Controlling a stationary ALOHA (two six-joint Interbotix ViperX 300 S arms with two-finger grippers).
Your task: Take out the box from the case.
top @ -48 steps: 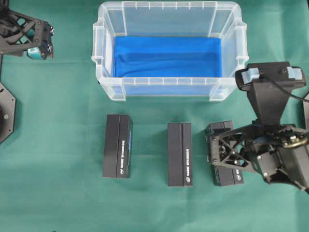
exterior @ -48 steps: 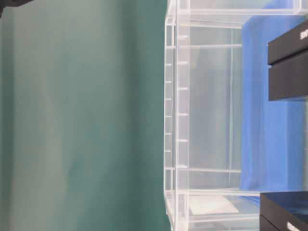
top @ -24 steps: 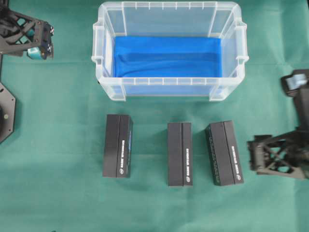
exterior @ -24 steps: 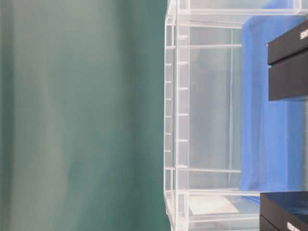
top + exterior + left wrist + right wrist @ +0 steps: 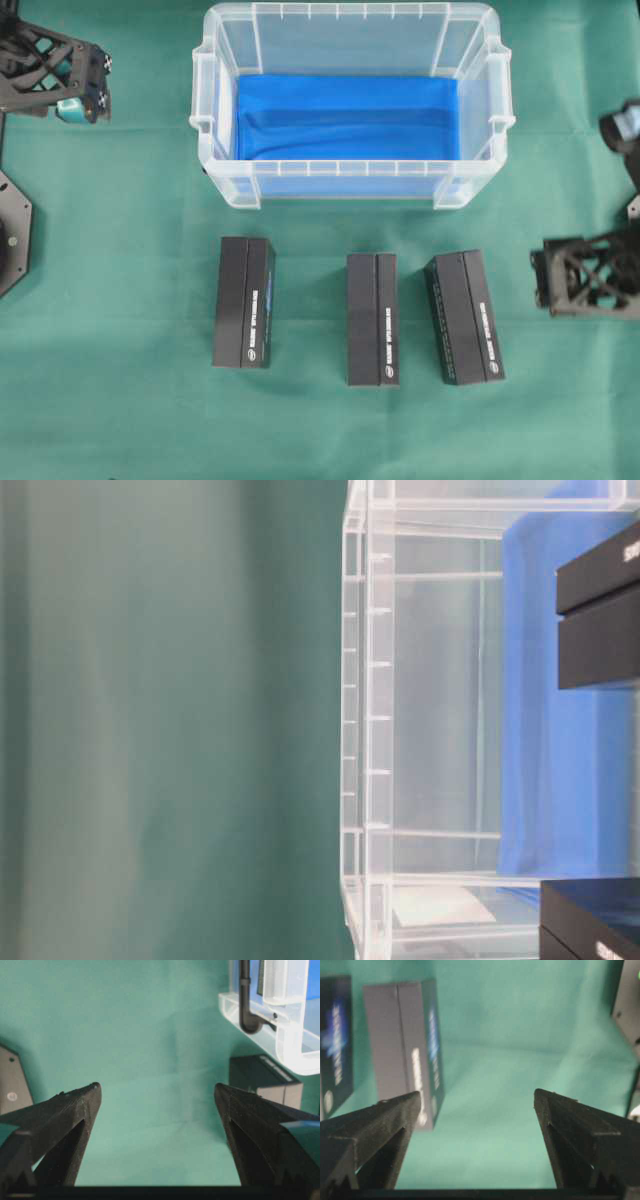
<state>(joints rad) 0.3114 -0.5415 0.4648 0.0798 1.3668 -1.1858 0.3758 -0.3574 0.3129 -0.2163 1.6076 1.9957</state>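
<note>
We see three black rectangular boxes (image 5: 375, 318) on the green table (image 5: 120, 300) before the clear plastic case (image 5: 350, 190); their white lettering seems unreadable. Both the left claw (image 5: 157, 1097) and the right claw (image 5: 477, 1102) are spread apart, empty.

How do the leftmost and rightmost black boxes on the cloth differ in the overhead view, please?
The leftmost box lies nearly square to the case, while the rightmost box is skewed, its far end leaning left. The leftmost box has wider bare cloth between it and the middle box; the rightmost box sits closer to it. The rightmost box lies nearest the right tool; the leftmost box has no tool beside it. Both are black, oblong, white-lettered and outside the case.
</note>
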